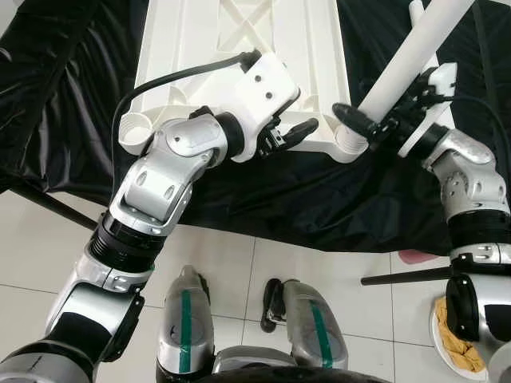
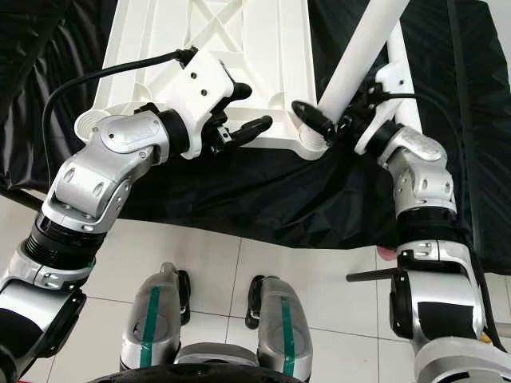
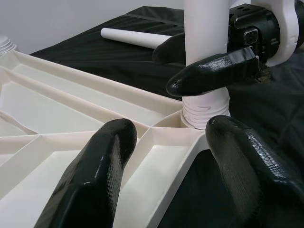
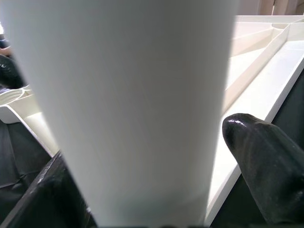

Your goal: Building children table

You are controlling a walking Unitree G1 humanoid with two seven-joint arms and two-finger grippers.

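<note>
Right pincer (image 1: 369, 121) clasps the table leg (image 1: 407, 54) at the tabletop (image 1: 239, 48) socket; left pincer (image 1: 297, 118) gapes, seemingly empty.

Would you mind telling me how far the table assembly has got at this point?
Early stage. The white tabletop lies underside up on the black cloth. In hand: the right gripper holds a white leg seated in the near right corner socket, while the left gripper hovers open over the tabletop's near edge. Left: the near left socket is empty, and another leg lies loose on the cloth.
</note>
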